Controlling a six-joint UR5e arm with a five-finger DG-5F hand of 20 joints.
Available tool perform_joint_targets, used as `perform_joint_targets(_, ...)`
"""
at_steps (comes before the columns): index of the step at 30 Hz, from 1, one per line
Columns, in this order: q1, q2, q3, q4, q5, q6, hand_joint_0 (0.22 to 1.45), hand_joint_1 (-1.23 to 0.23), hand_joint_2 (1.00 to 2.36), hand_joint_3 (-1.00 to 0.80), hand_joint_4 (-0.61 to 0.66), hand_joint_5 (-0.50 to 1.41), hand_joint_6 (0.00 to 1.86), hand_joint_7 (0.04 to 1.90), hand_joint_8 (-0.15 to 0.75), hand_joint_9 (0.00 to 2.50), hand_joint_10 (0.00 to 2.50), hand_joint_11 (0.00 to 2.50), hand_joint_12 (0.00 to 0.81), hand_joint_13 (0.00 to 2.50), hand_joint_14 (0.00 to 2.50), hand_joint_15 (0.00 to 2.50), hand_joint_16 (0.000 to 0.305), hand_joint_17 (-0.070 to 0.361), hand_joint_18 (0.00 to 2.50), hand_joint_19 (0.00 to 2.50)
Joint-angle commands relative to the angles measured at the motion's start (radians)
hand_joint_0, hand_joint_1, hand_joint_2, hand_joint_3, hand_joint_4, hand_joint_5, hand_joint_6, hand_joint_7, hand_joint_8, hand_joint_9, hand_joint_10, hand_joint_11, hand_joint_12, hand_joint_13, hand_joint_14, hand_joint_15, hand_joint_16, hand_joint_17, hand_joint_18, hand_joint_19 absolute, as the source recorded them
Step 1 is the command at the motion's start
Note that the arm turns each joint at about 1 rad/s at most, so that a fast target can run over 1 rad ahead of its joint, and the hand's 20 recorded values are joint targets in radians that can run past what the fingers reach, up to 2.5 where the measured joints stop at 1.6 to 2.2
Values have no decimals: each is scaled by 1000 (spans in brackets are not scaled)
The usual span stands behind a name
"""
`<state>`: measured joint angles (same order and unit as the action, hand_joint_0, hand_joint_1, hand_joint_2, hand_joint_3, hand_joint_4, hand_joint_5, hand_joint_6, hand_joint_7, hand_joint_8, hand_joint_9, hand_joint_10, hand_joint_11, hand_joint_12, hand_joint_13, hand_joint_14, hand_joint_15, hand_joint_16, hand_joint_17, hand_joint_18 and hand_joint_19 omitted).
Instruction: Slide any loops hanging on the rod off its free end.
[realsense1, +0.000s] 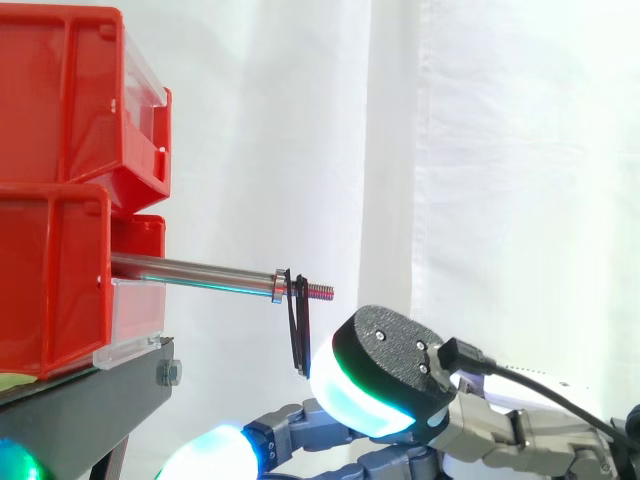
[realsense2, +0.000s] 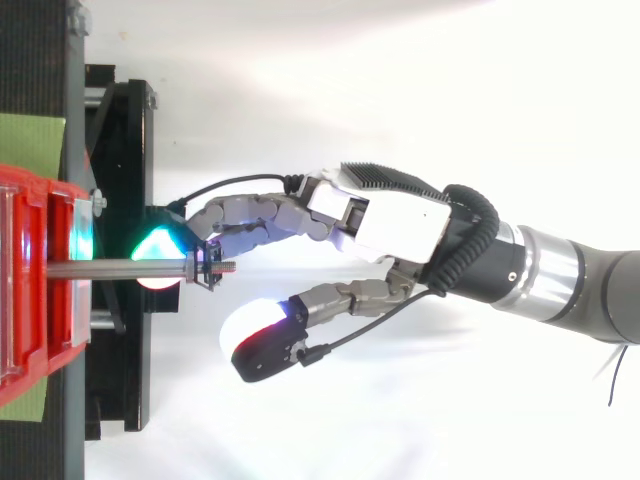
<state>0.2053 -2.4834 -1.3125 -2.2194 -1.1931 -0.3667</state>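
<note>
Hanging from the thin steel rod (realsense1: 190, 270), a black elastic loop (realsense1: 296, 330) sits near the rod's free end, between a small metal collar (realsense1: 277, 285) and the reddish threaded tip (realsense1: 320, 292). It droops straight down in the middle of the side view. The rod sticks out level from the lower of two stacked red plastic bins (realsense1: 50, 290) at the left edge, which rest on a black metal stand (realsense1: 90, 410) before a white curtain (realsense1: 500, 150).

From where I stand, the robot's grey-and-white hand (realsense2: 385, 215) comes in from the right and lies below the rod. Its fingers are stretched out loosely and grip nothing. Seen from above, the long fingers reach left past the loop, one green-glowing fingertip (realsense2: 155, 245) lying under the rod by the stand. The thumb's thick pad (realsense1: 355, 400), glowing cyan, is held apart toward the lower middle, just beside the loop's bottom; I cannot tell whether they touch.
</note>
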Motion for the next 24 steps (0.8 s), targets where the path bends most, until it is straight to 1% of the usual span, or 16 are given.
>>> perform_joint_targets(1, -1, -11, 10, 15, -5, -1, 551, -497, 1000, -500, 235, -225, 502, 690, 318, 710, 5, 122, 359, 665, 6, 187, 48, 109, 519, 363)
perform_joint_targets(4, -1, -11, 10, 20, -5, -5, 551, -497, 1000, -500, 235, -225, 502, 689, 315, 711, 3, 118, 360, 667, 6, 191, 48, 109, 519, 363)
perform_joint_targets(7, -4, -32, 10, 35, -6, -3, 551, -497, 1000, -500, 234, -225, 502, 690, 316, 710, 3, 124, 359, 666, 6, 187, 48, 109, 519, 371)
perform_joint_targets(8, -9, -49, 15, 86, -13, 3, 551, -497, 1000, -500, 235, -225, 502, 690, 315, 711, 3, 123, 359, 666, 6, 187, 48, 109, 519, 375)
perform_joint_targets(9, -12, -51, 15, 129, -20, 3, 551, -497, 1000, -500, 236, -225, 502, 690, 317, 710, 4, 123, 359, 666, 6, 188, 48, 109, 520, 371)
perform_joint_targets(10, -12, -51, 15, 129, -20, 3, 551, -497, 1000, -500, 237, -225, 502, 688, 316, 710, 3, 124, 359, 666, 6, 191, 48, 109, 520, 363)
perform_joint_targets(11, -14, -49, 15, 153, -31, 0, 551, -497, 1000, -500, 236, -225, 502, 690, 315, 711, 2, 124, 359, 666, 6, 191, 48, 109, 521, 371)
perform_joint_targets(12, -14, -49, 16, 158, -37, -3, 551, -497, 1000, -500, 237, -225, 502, 690, 315, 711, 2, 123, 359, 666, 6, 191, 48, 109, 522, 371)
perform_joint_targets(13, -17, -49, 15, 162, -71, -6, 551, -496, 1000, -500, 236, -225, 502, 690, 315, 710, 4, 123, 360, 667, 6, 188, 48, 109, 521, 371)
perform_joint_targets(14, -17, -49, 16, 165, -86, -5, 551, -496, 1000, -500, 237, -224, 502, 692, 316, 710, 3, 124, 359, 666, 6, 194, 48, 109, 522, 363)
perform_joint_targets(16, -17, -49, 15, 172, -95, -8, 552, -495, 1000, -500, 236, -224, 502, 693, 316, 709, 3, 124, 358, 668, 6, 188, 48, 109, 521, 363)
perform_joint_targets(18, -17, -49, 15, 178, -95, -8, 552, -495, 1000, -500, 237, -224, 502, 693, 316, 709, 2, 124, 359, 668, 6, 191, 48, 109, 522, 370)
perform_joint_targets(20, -17, -49, 16, 210, -97, -9, 552, -495, 1000, -500, 238, -224, 502, 689, 317, 709, 4, 130, 360, 667, 6, 188, 48, 109, 522, 364)
perform_joint_targets(24, -20, -49, 16, 219, -95, -9, 556, -493, 1001, -500, 245, -222, 502, 693, 316, 720, 3, 125, 357, 669, 6, 189, 48, 108, 523, 371)
